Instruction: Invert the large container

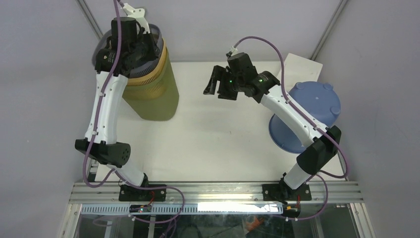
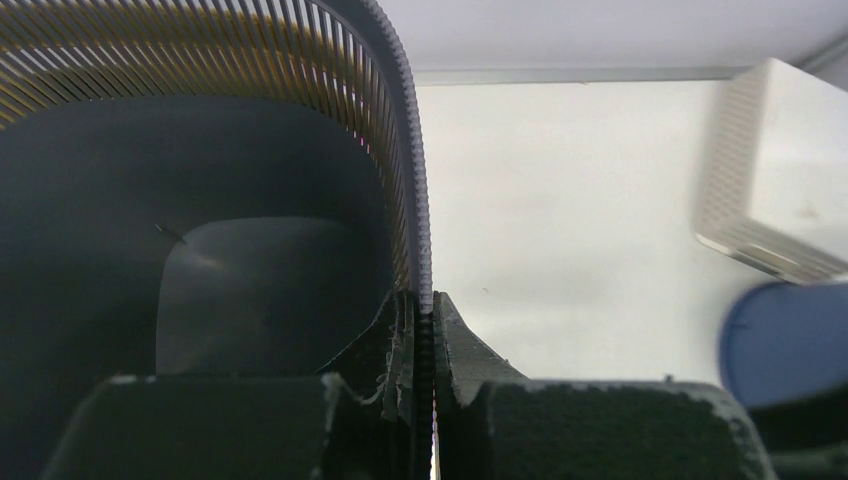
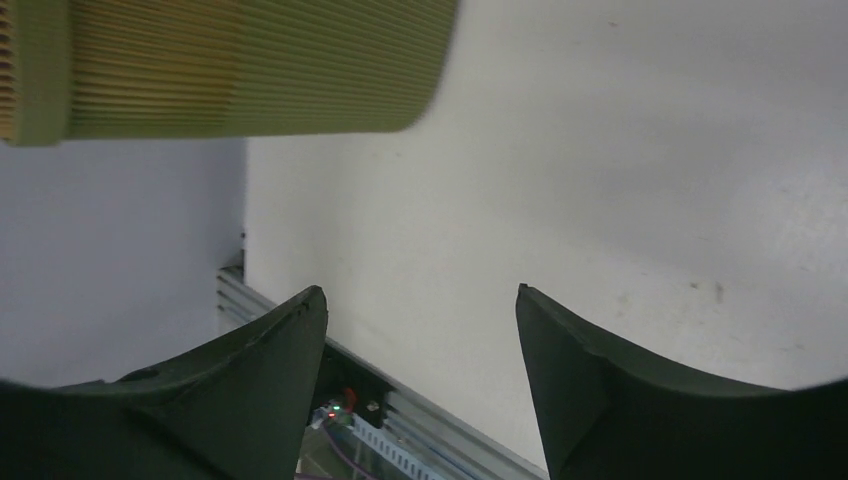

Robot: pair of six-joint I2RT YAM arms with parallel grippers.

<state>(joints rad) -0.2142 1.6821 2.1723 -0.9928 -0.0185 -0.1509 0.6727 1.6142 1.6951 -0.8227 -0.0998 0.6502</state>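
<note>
Two arms are over the counter, and each is logged separately below.

Left arm: reaches to the far left corner, where the large container stands. It has an olive-yellow ribbed wall and a grey ribbed rim. Its mouth faces up and its base is toward the counter, so it is not inverted. Whether it leans slightly cannot be judged. The left claw pinches the rim. One finger is inside the wall and the other outside, with the grey edge running up between them. In the left wrist view the dark interior of the container fills the left half of the picture.

Right arm: extends from the near right toward the middle of the counter's far edge. The right claw is spread wide and holds nothing, with bare counter showing between its two dark fingers. It hangs above the surface, well apart from the large container. In the right wrist view the ribbed wall appears only at the upper left.

Other items: a blue bowl sits bottom-up near the right edge, partly covered by the right arm's forearm. A white box lies at the far right corner, just beyond the bowl.
</note>
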